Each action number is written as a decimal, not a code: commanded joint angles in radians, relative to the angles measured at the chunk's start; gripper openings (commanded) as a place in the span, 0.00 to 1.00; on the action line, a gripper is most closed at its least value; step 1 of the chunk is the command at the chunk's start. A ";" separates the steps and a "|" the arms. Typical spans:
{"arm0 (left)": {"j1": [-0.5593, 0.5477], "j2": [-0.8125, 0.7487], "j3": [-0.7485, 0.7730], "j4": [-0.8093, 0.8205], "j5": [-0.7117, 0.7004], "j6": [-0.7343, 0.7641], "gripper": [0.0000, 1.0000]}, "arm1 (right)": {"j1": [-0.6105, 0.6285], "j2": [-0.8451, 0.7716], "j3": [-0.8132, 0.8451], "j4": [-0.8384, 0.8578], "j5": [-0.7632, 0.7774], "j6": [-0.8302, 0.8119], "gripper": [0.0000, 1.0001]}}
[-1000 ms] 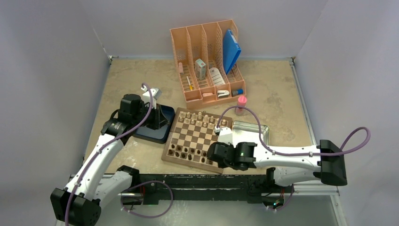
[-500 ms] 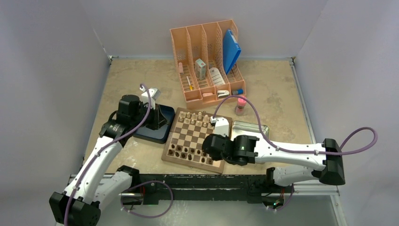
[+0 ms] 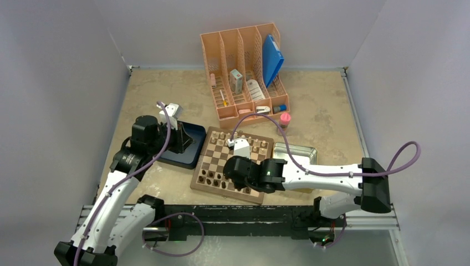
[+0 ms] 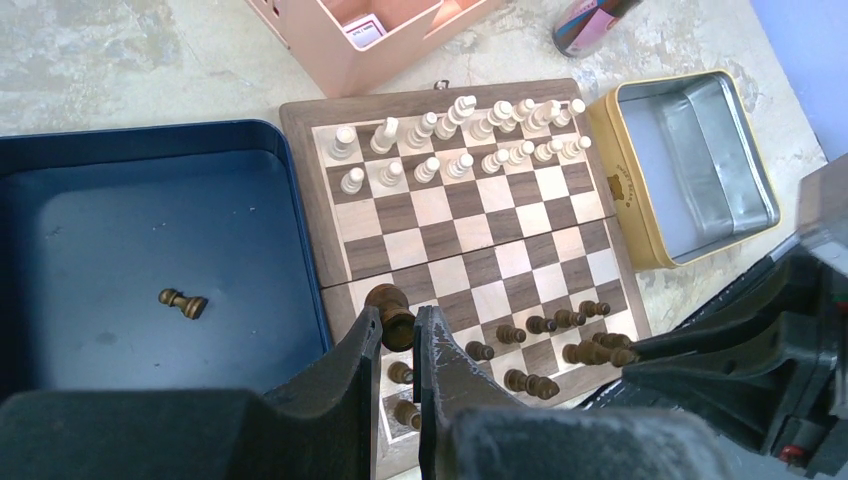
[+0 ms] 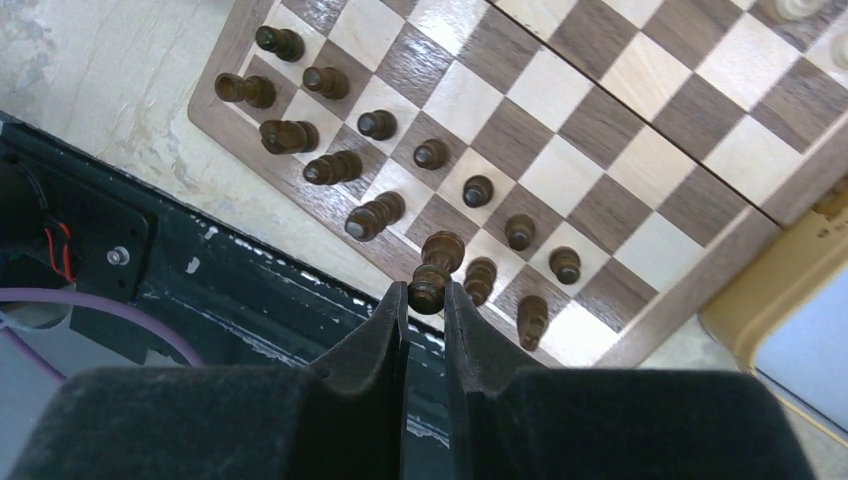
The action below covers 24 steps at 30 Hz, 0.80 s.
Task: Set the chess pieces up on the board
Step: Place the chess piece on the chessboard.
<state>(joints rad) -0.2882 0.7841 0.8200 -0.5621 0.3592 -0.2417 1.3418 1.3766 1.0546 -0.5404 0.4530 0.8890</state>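
Gripping a dark piece (image 5: pixel 438 262), the right gripper (image 5: pixel 425 292) hangs over the near edge of the board (image 4: pixel 500 255), where more dark pieces (image 5: pixel 376 124) stand in the two near rows. The left gripper (image 4: pixel 398 328) is clamped on a second dark piece (image 4: pixel 388 303) near the board's left edge. A third dark piece (image 4: pixel 183 302) lies on its side in the blue tray (image 4: pixel 120 200) beside the board. Pale pieces (image 4: pixel 460 135) line the far rows.
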 commanded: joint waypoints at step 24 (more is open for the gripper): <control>0.004 -0.002 -0.002 0.037 -0.019 0.024 0.00 | 0.003 0.094 -0.081 0.178 -0.112 -0.048 0.09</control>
<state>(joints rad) -0.2882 0.7856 0.8200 -0.5625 0.3431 -0.2417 1.3418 1.4601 0.9752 -0.3935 0.3462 0.8520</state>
